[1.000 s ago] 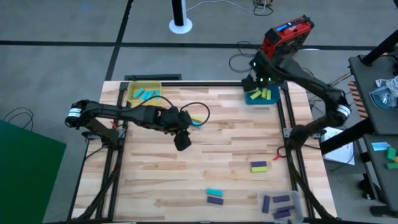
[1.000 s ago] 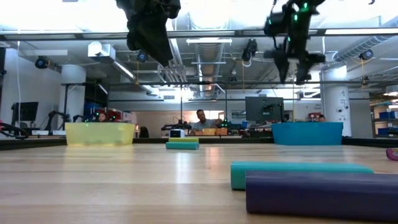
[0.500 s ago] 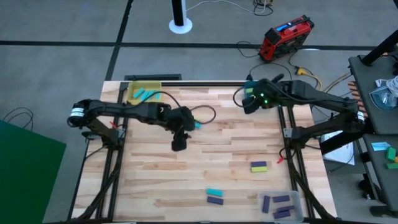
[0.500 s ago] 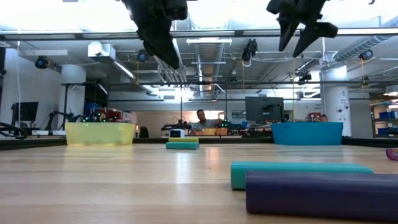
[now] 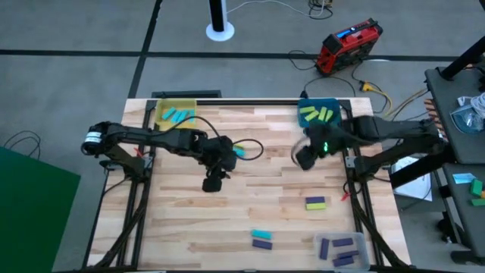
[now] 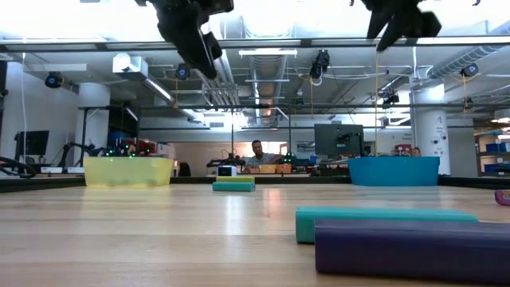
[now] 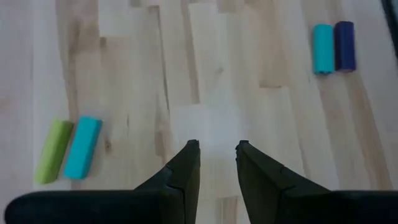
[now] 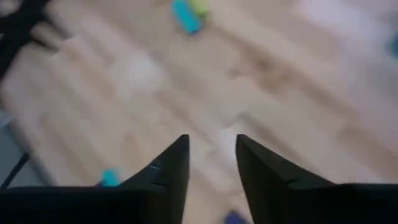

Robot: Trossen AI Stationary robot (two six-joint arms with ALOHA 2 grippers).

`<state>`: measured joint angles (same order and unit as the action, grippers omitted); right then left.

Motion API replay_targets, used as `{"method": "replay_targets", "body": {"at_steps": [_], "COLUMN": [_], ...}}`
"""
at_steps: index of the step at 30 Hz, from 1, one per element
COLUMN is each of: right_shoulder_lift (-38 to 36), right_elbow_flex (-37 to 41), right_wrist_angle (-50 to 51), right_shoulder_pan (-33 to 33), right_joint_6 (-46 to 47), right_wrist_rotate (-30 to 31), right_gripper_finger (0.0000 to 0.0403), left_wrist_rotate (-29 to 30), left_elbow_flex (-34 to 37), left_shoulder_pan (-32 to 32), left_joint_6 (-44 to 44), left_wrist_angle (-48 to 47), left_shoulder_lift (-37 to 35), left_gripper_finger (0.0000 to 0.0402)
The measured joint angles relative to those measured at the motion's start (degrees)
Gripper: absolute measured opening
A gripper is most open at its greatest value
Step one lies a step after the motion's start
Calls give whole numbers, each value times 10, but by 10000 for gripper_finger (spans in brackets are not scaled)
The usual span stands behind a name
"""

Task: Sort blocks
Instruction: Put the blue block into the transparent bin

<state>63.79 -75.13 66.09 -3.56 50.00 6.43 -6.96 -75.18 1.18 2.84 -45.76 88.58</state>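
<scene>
My left gripper [image 5: 212, 183] hovers open over bare wood mid-table, empty, as its wrist view [image 7: 217, 147] shows. A yellow-green block [image 7: 53, 150] and a cyan block [image 7: 81, 147] lie side by side just beyond it, toward the far edge. My right gripper [image 5: 303, 160] hangs open and empty over the table's right half, near the blue tray [image 5: 318, 114]. A cyan block [image 5: 261, 234] and a purple block [image 5: 262, 244] lie together on the wood near the front edge. A yellow-green and purple pair [image 5: 315, 202] rests at the right.
The blue tray at the far right holds yellow-green blocks. A yellow tray [image 5: 176, 114] at the far left holds cyan blocks. A clear tray [image 5: 342, 250] at the near right corner holds purple blocks. A cable loops over the wood by the left arm [image 5: 250, 144].
My right gripper has left the spot above the blue tray and swung toward the near edge, out over the table's right half. My left gripper has drifted a little toward the near left.
</scene>
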Motion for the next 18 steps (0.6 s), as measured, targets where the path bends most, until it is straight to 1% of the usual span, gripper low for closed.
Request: {"method": "replay_targets", "body": {"at_steps": [5, 9, 10, 15, 18], "right_shoulder_lift": [1, 9, 13, 38, 48], "right_elbow_flex": [0, 0, 0, 0, 0], "right_wrist_angle": [-32, -56, -60, -64, -64], "right_shoulder_pan": [118, 204, 224, 293, 318], "right_joint_6": [53, 81, 82, 95, 119], "right_wrist_rotate": [-5, -5, -5, -5, -5], "right_gripper_finger": [78, 24, 17, 13, 13], "left_wrist_rotate": [-25, -26, -26, -27, -26], "left_elbow_flex": [0, 0, 0, 0, 0], "left_shoulder_pan": [18, 40, 46, 86, 111], "left_joint_6": [12, 29, 40, 103, 85], "left_wrist_angle": [23, 40, 42, 44, 48], "left_shoulder_lift": [0, 1, 2, 13, 17], "left_gripper_finger": [84, 84, 84, 84, 84]}}
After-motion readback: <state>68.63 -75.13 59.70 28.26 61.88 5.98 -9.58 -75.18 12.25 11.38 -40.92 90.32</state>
